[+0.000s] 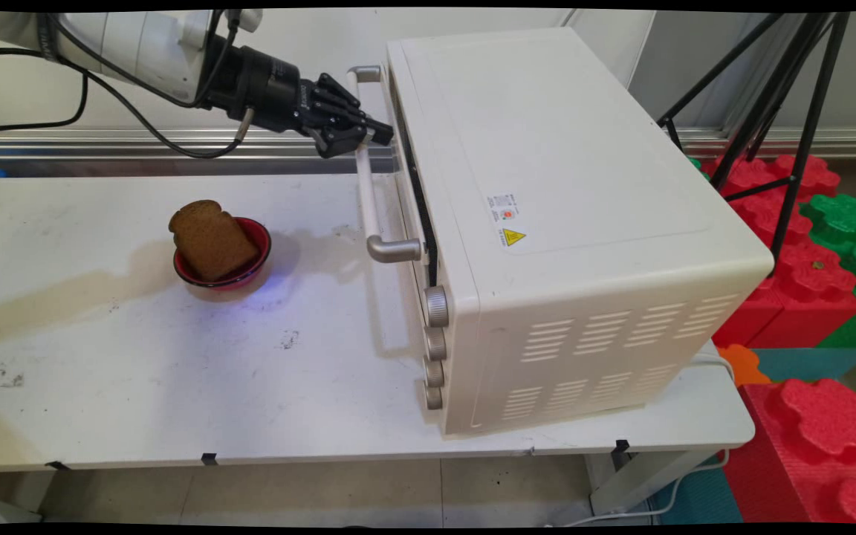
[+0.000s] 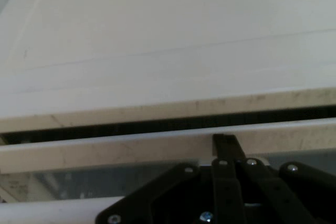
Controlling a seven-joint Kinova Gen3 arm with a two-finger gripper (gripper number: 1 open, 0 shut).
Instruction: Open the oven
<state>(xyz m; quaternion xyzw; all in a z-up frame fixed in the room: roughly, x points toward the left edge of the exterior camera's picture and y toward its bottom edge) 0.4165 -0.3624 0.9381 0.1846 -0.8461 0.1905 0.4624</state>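
A slice of brown bread (image 1: 211,239) leans upright in a red bowl (image 1: 257,256) on the white table's (image 1: 138,386) left half. To the right stands a cream toaster oven (image 1: 547,223). Farther back, the black gripper (image 1: 376,134) reaches level, fingers pressed together, touching the oven door's top edge over the handle (image 1: 365,178).

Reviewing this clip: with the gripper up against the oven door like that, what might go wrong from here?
1. The gripper sits near the middle of the oven's handle, but a pull may slip off.
2. The oven stands loose on the table; pulling could drag it.
3. A dropping door may swing close to the bowl holding the bread.
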